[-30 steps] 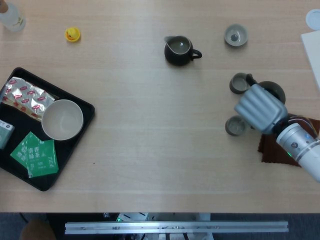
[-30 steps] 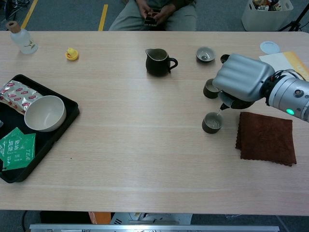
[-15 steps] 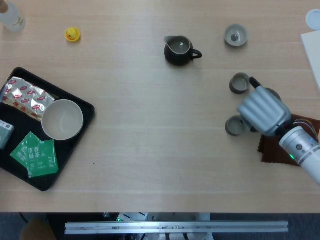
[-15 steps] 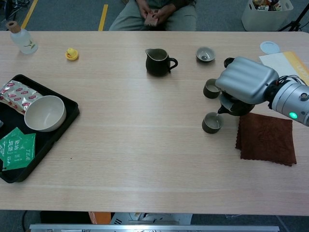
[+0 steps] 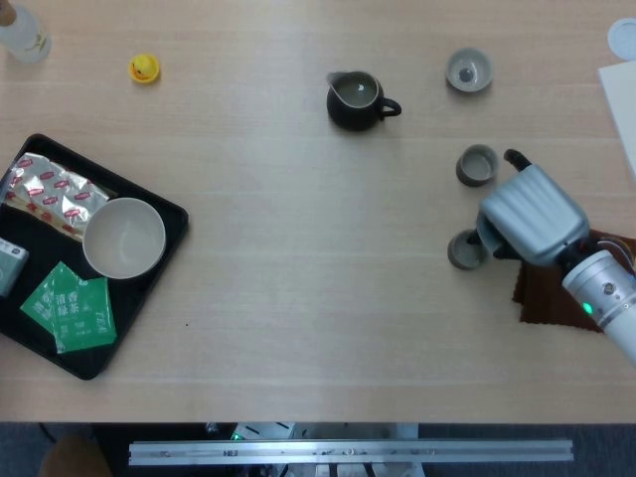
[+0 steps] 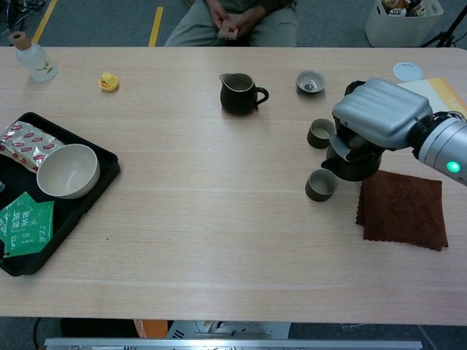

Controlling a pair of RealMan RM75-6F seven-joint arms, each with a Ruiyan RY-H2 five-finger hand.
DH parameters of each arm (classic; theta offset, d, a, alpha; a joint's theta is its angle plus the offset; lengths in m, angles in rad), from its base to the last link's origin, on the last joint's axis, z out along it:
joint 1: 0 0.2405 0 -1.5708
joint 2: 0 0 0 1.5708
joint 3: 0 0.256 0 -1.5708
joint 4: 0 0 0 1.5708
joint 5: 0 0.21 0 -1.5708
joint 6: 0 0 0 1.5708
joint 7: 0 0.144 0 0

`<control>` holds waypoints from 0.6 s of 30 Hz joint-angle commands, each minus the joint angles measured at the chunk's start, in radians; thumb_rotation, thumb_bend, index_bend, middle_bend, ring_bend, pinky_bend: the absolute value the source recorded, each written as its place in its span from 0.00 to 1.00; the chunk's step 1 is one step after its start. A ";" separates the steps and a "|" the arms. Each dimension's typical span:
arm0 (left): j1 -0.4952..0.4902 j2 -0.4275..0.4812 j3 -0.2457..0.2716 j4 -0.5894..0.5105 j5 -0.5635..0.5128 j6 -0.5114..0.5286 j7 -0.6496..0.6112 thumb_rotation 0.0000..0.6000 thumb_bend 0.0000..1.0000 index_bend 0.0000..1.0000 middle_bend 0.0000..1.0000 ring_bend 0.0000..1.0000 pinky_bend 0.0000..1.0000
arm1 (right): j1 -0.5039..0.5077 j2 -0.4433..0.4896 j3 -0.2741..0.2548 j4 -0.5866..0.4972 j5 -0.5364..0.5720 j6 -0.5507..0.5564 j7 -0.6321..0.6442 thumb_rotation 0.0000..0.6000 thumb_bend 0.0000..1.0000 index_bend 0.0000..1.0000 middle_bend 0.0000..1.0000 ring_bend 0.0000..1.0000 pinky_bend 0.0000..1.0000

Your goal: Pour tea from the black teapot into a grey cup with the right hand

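My right hand [image 6: 379,114] is curling over the black teapot [image 6: 353,162] at the right side of the light wooden table [image 6: 211,219], my fingers wrapping down around its upper part and hiding the lid and handle. In the chest view the pot is showing upright beneath my palm, its round belly sitting at or just above the tabletop; whether it is touching the wood I cannot tell. In the head view my hand [image 5: 531,215] is covering the pot almost wholly.

Just beside my hand on its near left, a grey cup [image 6: 319,185] is standing upright, close to the pot's spout side; the head view is showing it [image 5: 465,249] just off my fingers. A brown cloth [image 6: 403,208] is lying flat on my near right, partly under my wrist. A second grey cup [image 6: 320,133] is standing just off my hand's far left.

Farther out from my hand, a third small cup [image 6: 310,82] and a dark pitcher [image 6: 238,93] are sitting toward the far edge. Well off to my left, a black tray [image 6: 52,219] is holding a white bowl [image 6: 67,170] and green tea packets [image 6: 24,219]. Beyond the tray, a yellow rubber duck [image 6: 109,81] and a small bottle [image 6: 32,57] are standing apart.

My left hand is appearing in neither view.
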 commanded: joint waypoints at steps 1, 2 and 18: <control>-0.001 0.001 0.000 -0.003 0.001 0.000 0.002 1.00 0.30 0.07 0.12 0.03 0.01 | 0.008 0.036 0.051 -0.055 0.057 -0.017 0.056 0.60 0.61 1.00 0.92 0.90 0.23; -0.001 0.002 0.000 -0.004 0.001 -0.001 0.004 1.00 0.30 0.07 0.12 0.03 0.01 | 0.014 0.049 0.071 -0.074 0.085 -0.030 0.081 0.60 0.61 1.00 0.92 0.90 0.23; -0.002 0.005 0.005 -0.007 0.000 -0.007 0.005 1.00 0.30 0.07 0.12 0.03 0.01 | 0.173 -0.040 0.211 -0.011 0.429 -0.133 0.163 0.60 0.60 1.00 0.90 0.87 0.23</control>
